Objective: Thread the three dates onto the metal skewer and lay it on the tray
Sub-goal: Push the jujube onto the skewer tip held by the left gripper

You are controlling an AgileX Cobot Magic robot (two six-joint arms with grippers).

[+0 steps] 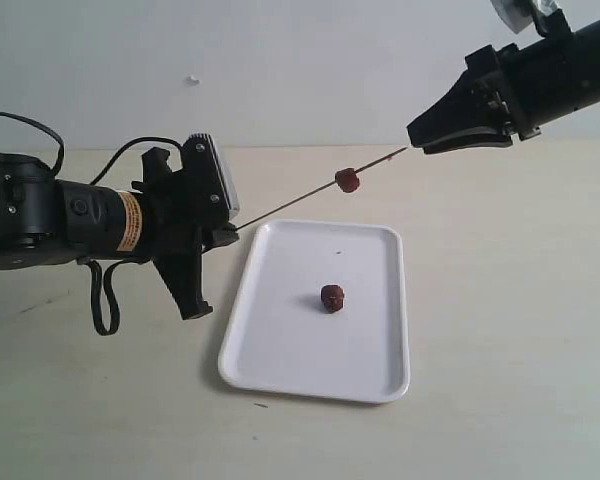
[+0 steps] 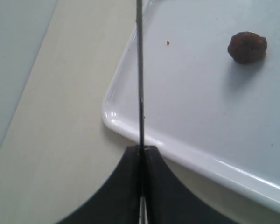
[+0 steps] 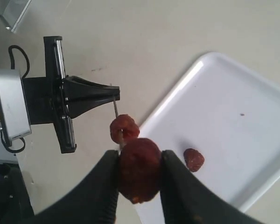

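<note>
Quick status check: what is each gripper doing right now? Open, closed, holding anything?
Left gripper: closed, holding the metal skewer by one end.
Right gripper: closed on a date.

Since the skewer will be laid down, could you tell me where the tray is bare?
The tray is bare along both long rims and its near end; only a loose date sits mid-tray. Crowded around the skewer.

Exterior view looks down from afar; close wrist views share tray (image 2: 200, 116).
</note>
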